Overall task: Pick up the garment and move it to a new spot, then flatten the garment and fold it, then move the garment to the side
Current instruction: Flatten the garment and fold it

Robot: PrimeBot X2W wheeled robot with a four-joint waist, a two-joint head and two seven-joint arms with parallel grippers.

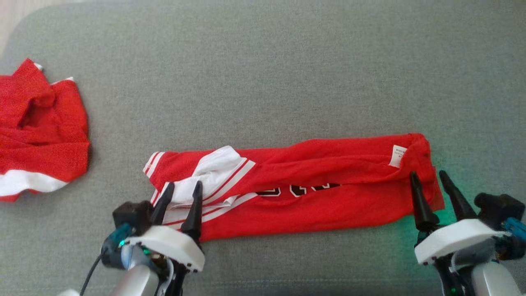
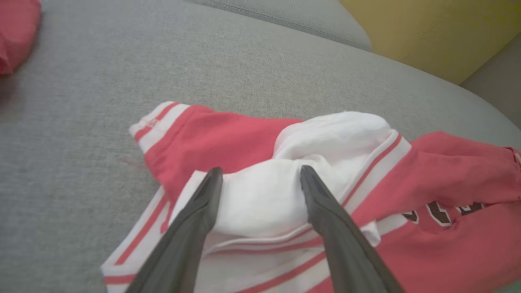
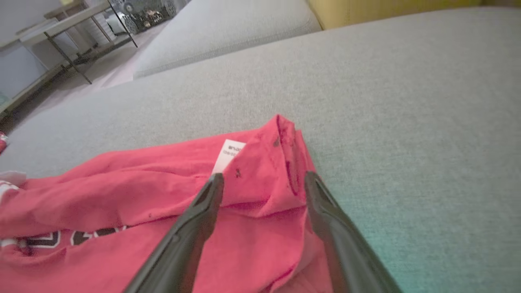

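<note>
Grey cushion (image 1: 263, 74) carries the garment (image 1: 312, 205), red, folded lengthwise into a long strip running from 9 to 3 o'clock, lying just below the middle of the head view, toward 6 o'clock. Its 9 o'clock end shows white fabric with red stripes (image 1: 218, 164), bunched; its 3 o'clock end is plain red with a white label (image 1: 397, 155) on the upper layer. Dark lettering (image 1: 296, 190) shows partly, tucked under a fold at mid-strip. Left claw (image 1: 184, 184) stands at the striped end, fingers apart, straddling the white bunch and clamped on nothing. Right claw (image 1: 428, 174) stands at the label end, fingers likewise apart, astride the red corner fold, nothing gripped. Whether the fingertips press the cloth cannot be told. A second red garment (image 1: 41, 131), crumpled, with a white band, lies well apart at the 9 o'clock edge of the head view.
</note>
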